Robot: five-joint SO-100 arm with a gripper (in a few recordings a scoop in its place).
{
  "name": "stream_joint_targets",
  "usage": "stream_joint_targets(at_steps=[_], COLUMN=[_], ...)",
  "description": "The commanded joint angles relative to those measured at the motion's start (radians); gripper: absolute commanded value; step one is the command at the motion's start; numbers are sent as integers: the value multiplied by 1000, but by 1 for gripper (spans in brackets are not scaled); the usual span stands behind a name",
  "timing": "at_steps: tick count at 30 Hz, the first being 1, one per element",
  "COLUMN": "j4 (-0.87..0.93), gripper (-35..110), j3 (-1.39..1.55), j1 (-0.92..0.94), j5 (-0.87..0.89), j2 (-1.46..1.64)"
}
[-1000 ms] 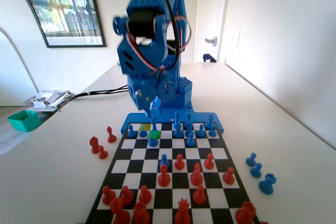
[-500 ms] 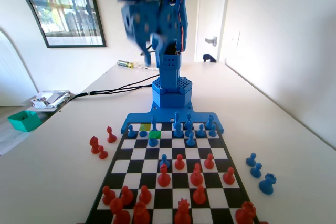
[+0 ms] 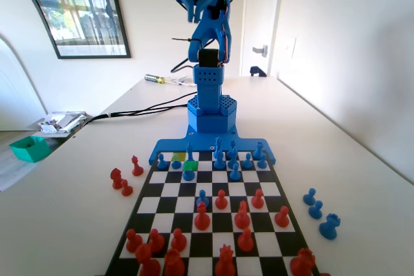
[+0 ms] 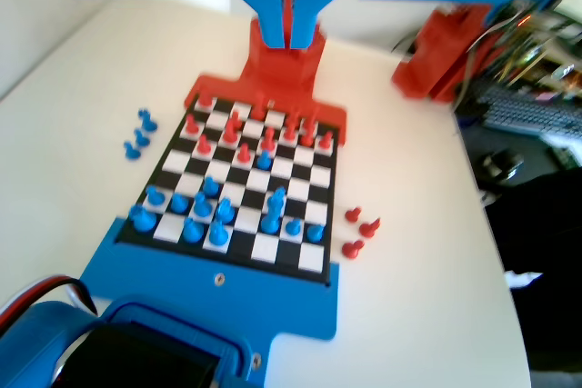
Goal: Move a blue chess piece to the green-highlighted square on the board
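The tall slender blue chess piece (image 3: 189,152) stands upright at the green-highlighted square (image 3: 186,165), near the far left of the board (image 3: 213,189) in the fixed view. A round blue pawn (image 3: 188,174) in front hides its foot. In the wrist view the same tall piece (image 4: 275,206) rises above the pawns on the board (image 4: 264,247). My gripper (image 3: 195,12) is raised high above the arm's base, far from every piece. In the wrist view the gripper (image 4: 289,29) has its jaws pressed together with nothing between them.
A yellow square (image 3: 179,157) lies beside the green one. Red pieces (image 3: 123,179) stand off the board's left side and blue ones (image 3: 317,208) off its right in the fixed view. The arm's base (image 3: 210,117) is behind the board, and a green tub (image 3: 29,148) sits far left.
A second ago my gripper was low at the tall blue piece over the green square. It has let go and risen straight up, leaving the piece standing.
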Motion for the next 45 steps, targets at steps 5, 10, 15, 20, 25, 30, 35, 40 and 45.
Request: stream_joint_targets(at_steps=[5, 10, 15, 20, 25, 30, 35, 40, 45], j4=[-32, -124, -218, -245, -252, -256, -258, -258, -258], gripper=[1, 1, 1, 1, 1, 1, 1, 1, 1], j3=[126, 270, 364, 394, 399, 400, 402, 402, 402], j1=[-25, -75, -103, -133, -163, -169, -173, -167, -166], j5=[66, 135, 156, 160, 179, 187, 186, 184, 184], j2=[230, 348, 422, 454, 495, 515, 515, 515, 515])
